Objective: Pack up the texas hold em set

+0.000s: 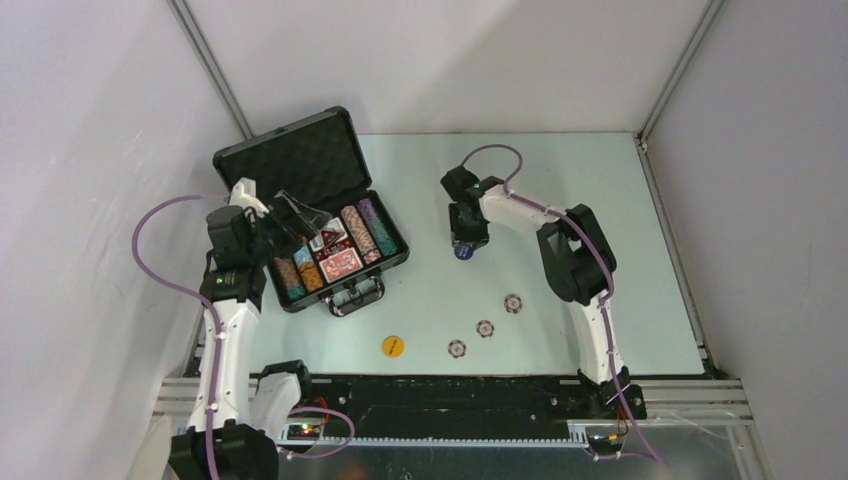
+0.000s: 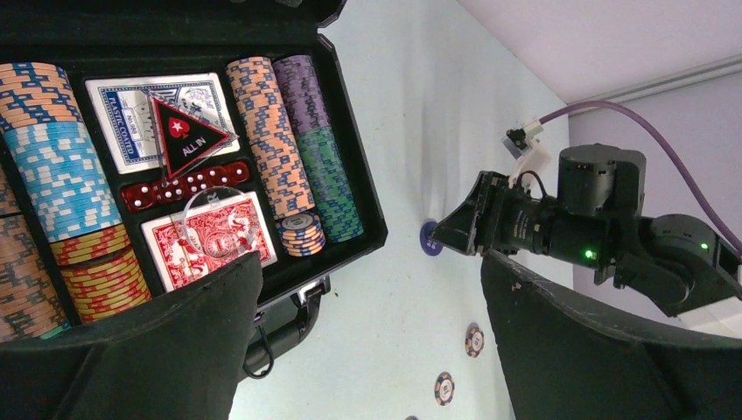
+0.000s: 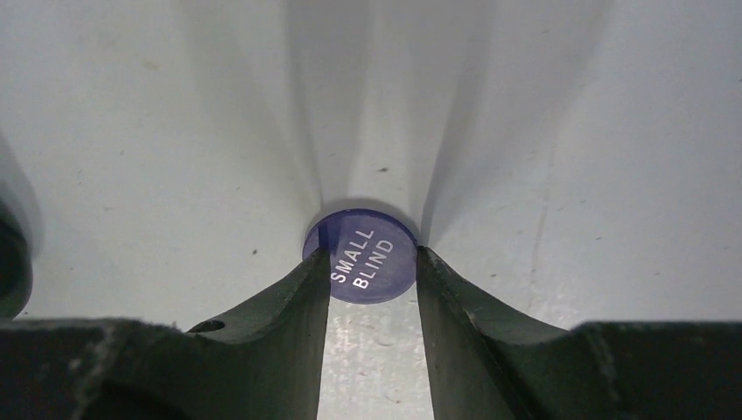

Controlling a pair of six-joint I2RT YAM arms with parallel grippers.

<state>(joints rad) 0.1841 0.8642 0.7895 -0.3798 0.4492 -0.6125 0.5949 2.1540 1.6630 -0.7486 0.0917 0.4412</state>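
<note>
Case: small black hard briefcase [image 1: 290,150] lies open at the left of the worktop [image 1: 600,200]; probably rigid and chip-heavy, best lifted by its handle [image 1: 357,296].
Left gripper [image 2: 366,267]: fingers spread wide over the case front.
Chips: three striped poker chips [image 1: 485,328] lie loose; thin, so pinch the rims.
Disc: round blue "SMALL BLIND" disc [image 3: 366,262] lies flat right of the case, the right gripper [image 3: 369,252] fingers partly open around it; likely light and slippery.

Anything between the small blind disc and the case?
Nothing visible on the table: bare surface runs from the small blind disc, flanked by the right gripper, to the open case. The left gripper hovers open over the case, possibly crowding the drop.
</note>
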